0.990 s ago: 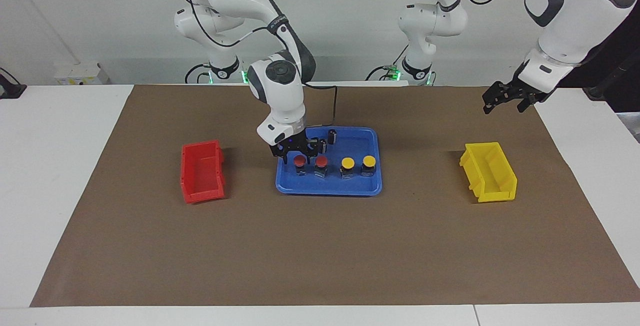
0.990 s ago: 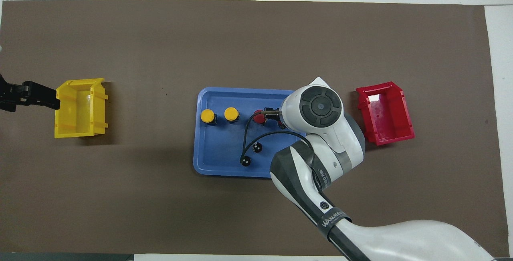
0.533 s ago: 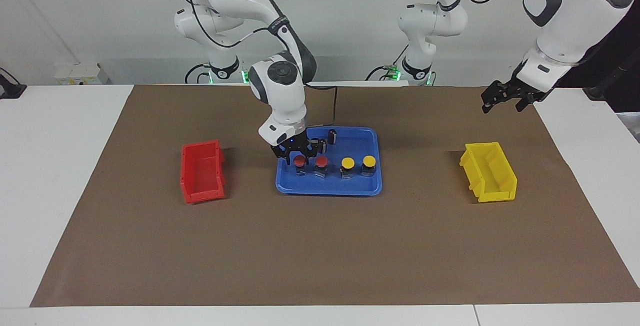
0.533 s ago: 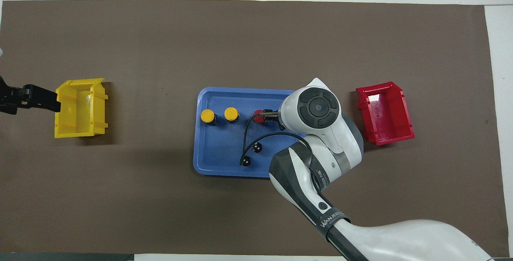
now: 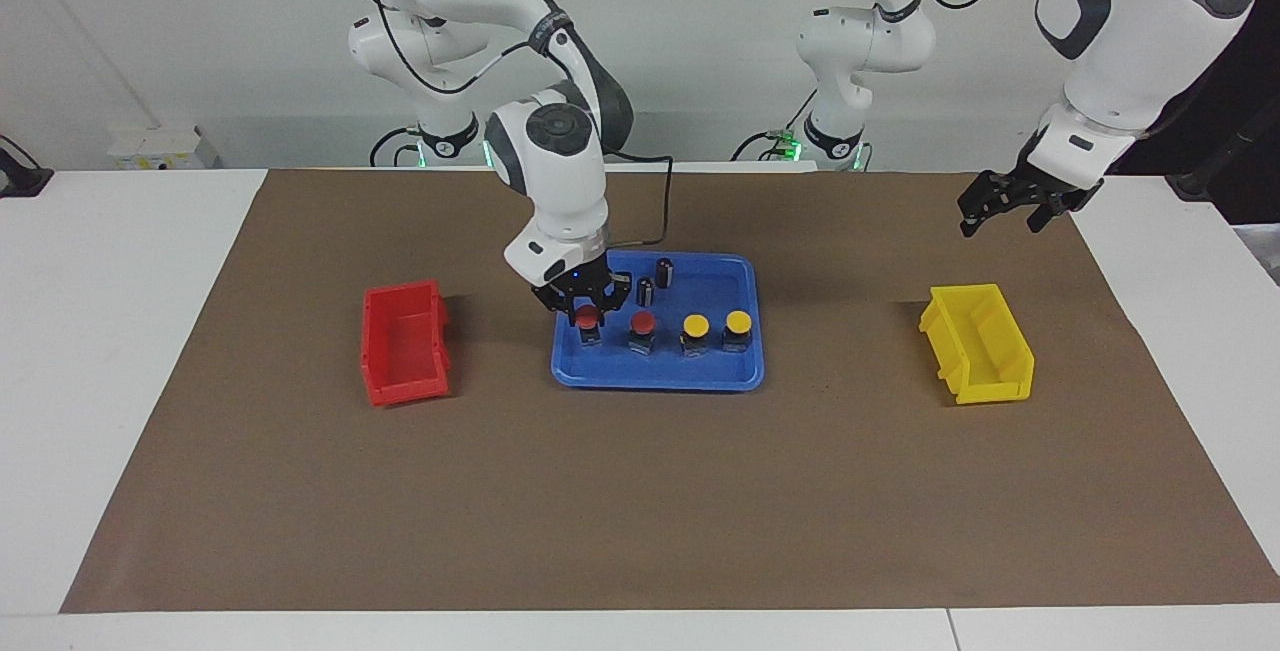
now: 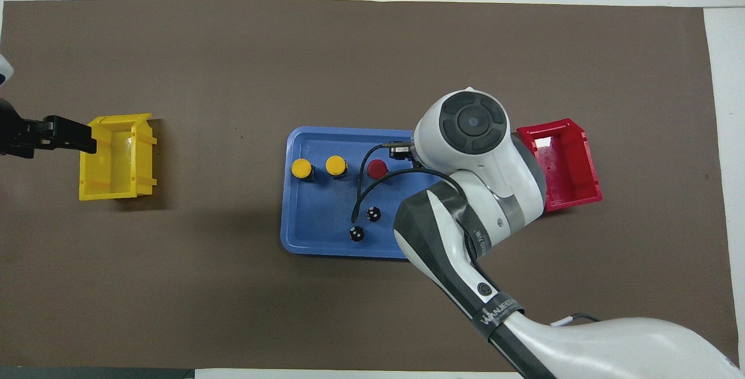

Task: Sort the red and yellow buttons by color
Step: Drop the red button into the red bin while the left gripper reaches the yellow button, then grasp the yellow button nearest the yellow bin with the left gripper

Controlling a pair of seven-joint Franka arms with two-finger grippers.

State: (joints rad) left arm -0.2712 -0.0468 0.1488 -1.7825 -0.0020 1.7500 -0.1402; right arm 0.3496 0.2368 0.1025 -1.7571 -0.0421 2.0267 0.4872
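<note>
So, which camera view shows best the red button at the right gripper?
The facing view: the red button shows there between the fingers of the right gripper. In the overhead view the right arm hides it.

White wall [image 5: 700, 31]; white table [image 5: 120, 351]; brown mat [image 5: 640, 491] on it.

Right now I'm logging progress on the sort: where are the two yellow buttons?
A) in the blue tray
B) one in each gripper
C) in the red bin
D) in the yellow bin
A: both yellow buttons stand in the blue tray in a row with the red ones, and the yellow bin has no button in it.
</note>
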